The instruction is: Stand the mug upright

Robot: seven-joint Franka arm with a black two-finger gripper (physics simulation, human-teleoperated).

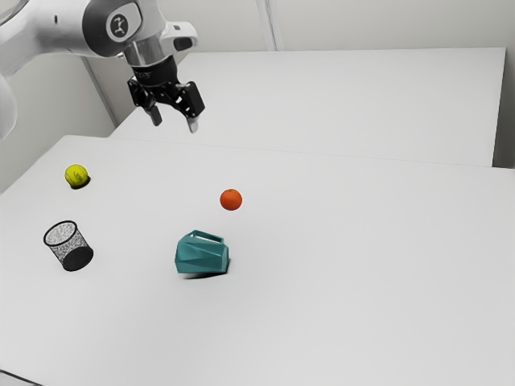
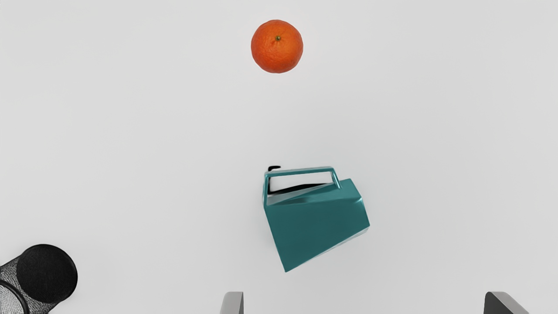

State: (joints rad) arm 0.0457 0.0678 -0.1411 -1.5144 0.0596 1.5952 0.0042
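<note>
The faceted teal mug point(image 2: 320, 226) lies on its side on the smooth table point(image 1: 346, 289), near 1 dimpled orange point(image 2: 277, 46) and a cup point(image 1: 69, 245) of black mesh, perhaps metal. The gripper point(image 1: 175, 124) hangs above, 2 fingers wide apart.

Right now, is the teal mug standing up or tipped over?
Tipped over: the mug lies on its side, its handle stretched along the table rather than upright.

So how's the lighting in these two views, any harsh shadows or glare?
Exterior view: bright, fairly even light on the table, small dark shadows under the mug and yellow ball; wrist view: near-black shadow seen through the mug's handle, pale glints along mug edges, no glare hiding the orange.
</note>
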